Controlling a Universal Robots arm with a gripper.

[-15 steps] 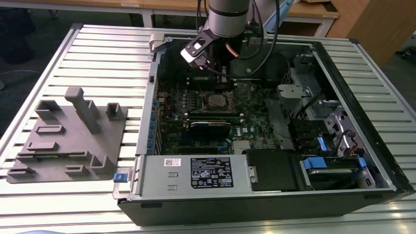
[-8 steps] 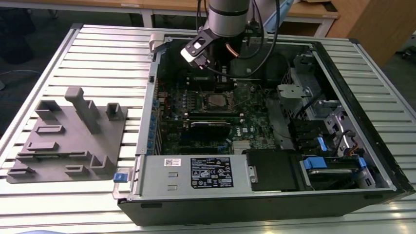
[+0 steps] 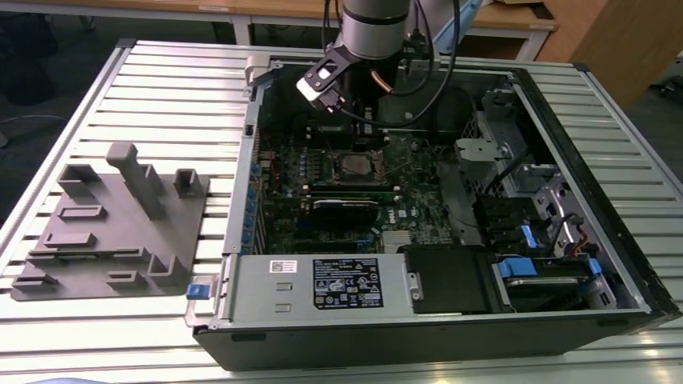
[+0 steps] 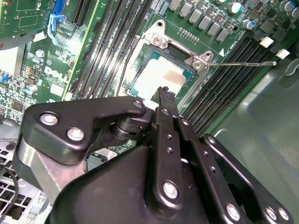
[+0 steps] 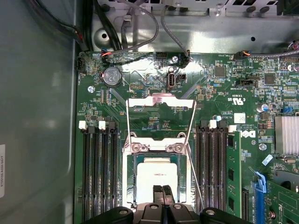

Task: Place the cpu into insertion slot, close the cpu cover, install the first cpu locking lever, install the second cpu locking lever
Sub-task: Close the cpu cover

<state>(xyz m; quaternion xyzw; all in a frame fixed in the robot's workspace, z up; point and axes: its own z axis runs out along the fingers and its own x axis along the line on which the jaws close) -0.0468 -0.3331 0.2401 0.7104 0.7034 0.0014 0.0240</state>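
Inspecting the open computer case, we find the cpu (image 5: 155, 175), a small flat square chip with a dull silver-grey metal top, lying inside the insertion slot (image 5: 132, 183), the square black socket on the green circuit board (image 5: 219, 93). The chip lies flat, metal face up. Being square, it has no marked long axis, and its edges run parallel to the socket rim.

The black two-finger gripper (image 5: 163, 190) has its tips pressed together on nothing, just over the chip's nearer edge. We cannot confirm contact.

The cpu cover (image 5: 161, 99), a thin silver-grey metal frame with a cut-out centre, stands raised on its hinge at the socket edge farthest from the gripper. A thin steel locking lever (image 5: 195, 179) lies unlatched, slanting out past a socket corner.

In the exterior view the socket sits at six o'clock from the grey arm (image 3: 373, 32), and a long black card with a silver edge (image 3: 344, 205) lies at six o'clock from the socket.

Risks, in our judgement:
- The tips could drag across the chip, shifting it and bending contacts.
- The raised cover could drop onto the gripper.
- The loose lever could snag the gripper.
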